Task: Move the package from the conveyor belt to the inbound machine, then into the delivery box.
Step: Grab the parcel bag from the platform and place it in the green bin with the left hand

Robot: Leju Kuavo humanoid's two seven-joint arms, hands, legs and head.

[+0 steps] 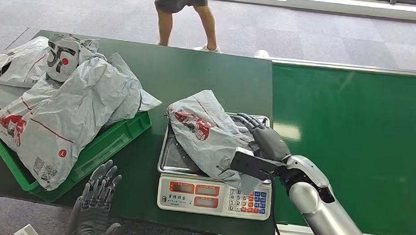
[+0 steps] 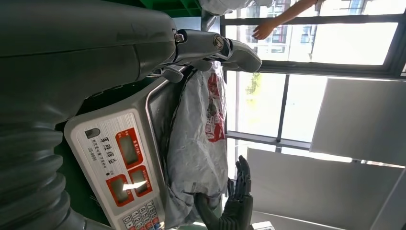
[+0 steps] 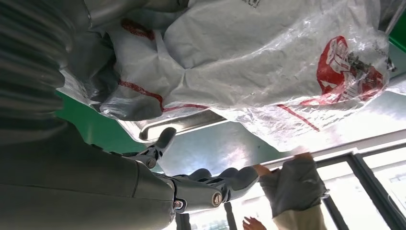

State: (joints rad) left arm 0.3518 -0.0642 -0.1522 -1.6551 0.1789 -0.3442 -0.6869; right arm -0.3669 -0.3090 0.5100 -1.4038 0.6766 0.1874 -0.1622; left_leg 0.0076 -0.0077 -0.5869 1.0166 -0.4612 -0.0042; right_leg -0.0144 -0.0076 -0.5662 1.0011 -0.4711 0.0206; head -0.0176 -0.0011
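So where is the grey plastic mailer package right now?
In the head view, the grey plastic mailer package lies on the steel pan of the weighing scale, right of the green plastic crate, with the right hand against it.

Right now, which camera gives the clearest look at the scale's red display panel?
The left wrist view: the white electronic scale faces it close up, red display windows and keypad plain. The head view shows the scale smaller but whole. The right wrist view catches only the steel pan's rim, no display.
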